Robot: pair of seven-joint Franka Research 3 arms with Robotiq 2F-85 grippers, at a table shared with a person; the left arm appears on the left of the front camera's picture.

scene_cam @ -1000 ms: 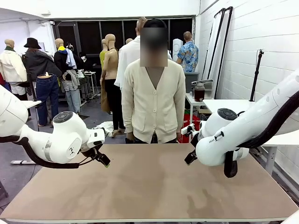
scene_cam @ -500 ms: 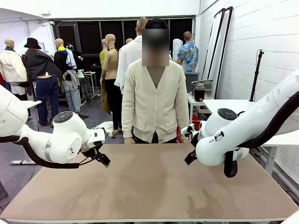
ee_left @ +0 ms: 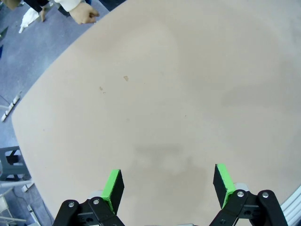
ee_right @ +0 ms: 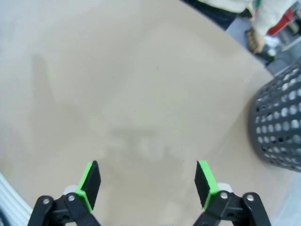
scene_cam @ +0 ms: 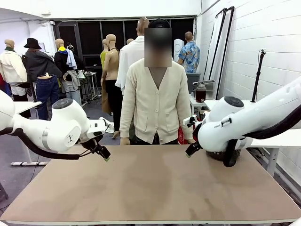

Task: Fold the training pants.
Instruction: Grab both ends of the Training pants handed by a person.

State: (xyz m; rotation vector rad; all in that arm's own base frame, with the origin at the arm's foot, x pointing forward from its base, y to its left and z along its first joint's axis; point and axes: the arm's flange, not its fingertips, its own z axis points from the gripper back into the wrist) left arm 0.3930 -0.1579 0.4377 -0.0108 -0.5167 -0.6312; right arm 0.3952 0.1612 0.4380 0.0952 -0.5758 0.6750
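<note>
The training pants are out of view. My left gripper (scene_cam: 106, 156) hangs above the far left part of the brown table (scene_cam: 150, 188), pointing down and inward. In the left wrist view my left gripper (ee_left: 168, 183) is open, green pads wide apart, bare tabletop between them. My right gripper (scene_cam: 189, 151) hangs above the far right part of the table. From the right wrist camera my right gripper (ee_right: 148, 181) is open too, with nothing between its fingers.
A person in a cream cardigan (scene_cam: 156, 101) stands at the table's far edge, hands (scene_cam: 124, 141) down at that edge; one hand (ee_left: 83, 12) shows in the left wrist view. A dark mesh basket (ee_right: 278, 117) stands on the table on the right.
Both arms have lifted a little and their grippers sit slightly higher. The person has leaned slightly to the right. Both grippers stay open.
</note>
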